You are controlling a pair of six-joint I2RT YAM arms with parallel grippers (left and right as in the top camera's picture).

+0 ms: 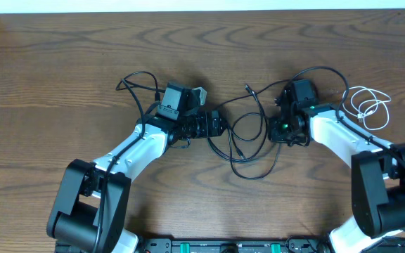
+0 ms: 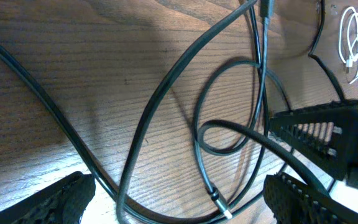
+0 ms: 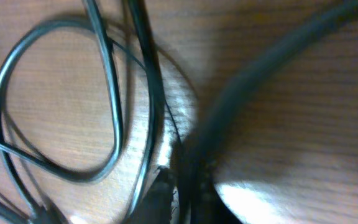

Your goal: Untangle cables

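Note:
Thin black cables (image 1: pixel 250 144) lie looped and crossed on the wooden table between my two arms. My left gripper (image 1: pixel 217 125) stands open, low over the loops; in the left wrist view its fingers (image 2: pixel 61 200) sit wide apart with cable strands and a small plug end (image 2: pixel 220 206) between them, untouched. My right gripper (image 1: pixel 278 132) is at the right side of the tangle. In the right wrist view (image 3: pixel 185 196) its jaws are pressed together on a black cable (image 3: pixel 260 68) that runs blurred up and to the right. A short white cable (image 1: pixel 368 106) lies coiled at the far right.
Thicker black cords (image 1: pixel 138 86) run behind the left arm. The table's far edge (image 1: pixel 202 12) meets a white wall. The right arm's body (image 2: pixel 328 137) shows at the right of the left wrist view, close to the left gripper.

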